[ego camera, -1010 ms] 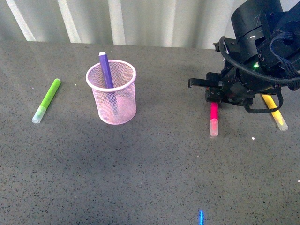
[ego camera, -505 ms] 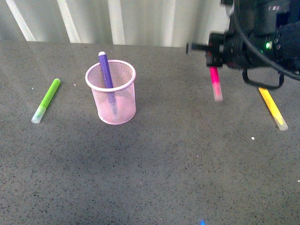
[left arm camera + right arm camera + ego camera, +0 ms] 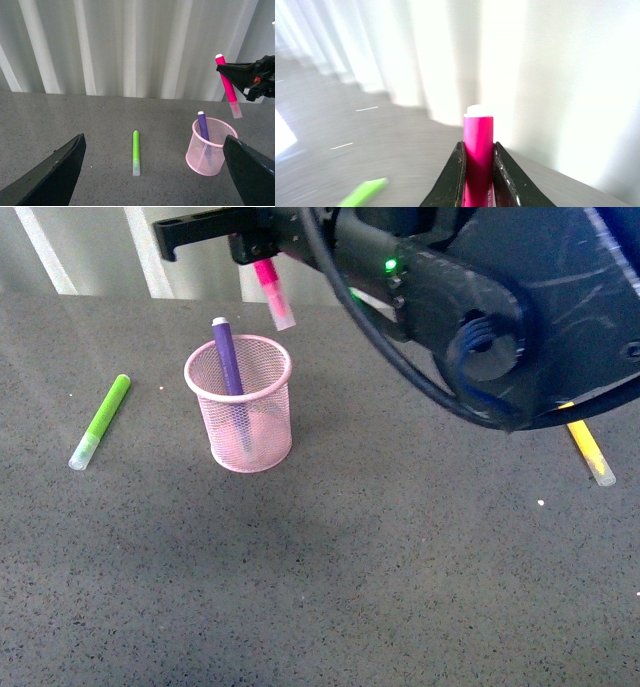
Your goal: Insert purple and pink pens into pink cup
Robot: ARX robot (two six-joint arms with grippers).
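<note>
Lifted pink pen (image 3: pixel 273 295) now seemingly over pink cup (image 3: pixel 262 432).

Surface: a grey table (image 3: pixel 400 587) with fine light and dark specks; it looks flat and matte.
Back: a white wall (image 3: pixel 129 47) with vertical ribs, which stands along the far edge of the table.
Light: bright and even on the wall; soft, darker patches lie on the table.
Sharpness: the right wrist view shows the wall and table blurred.
</note>
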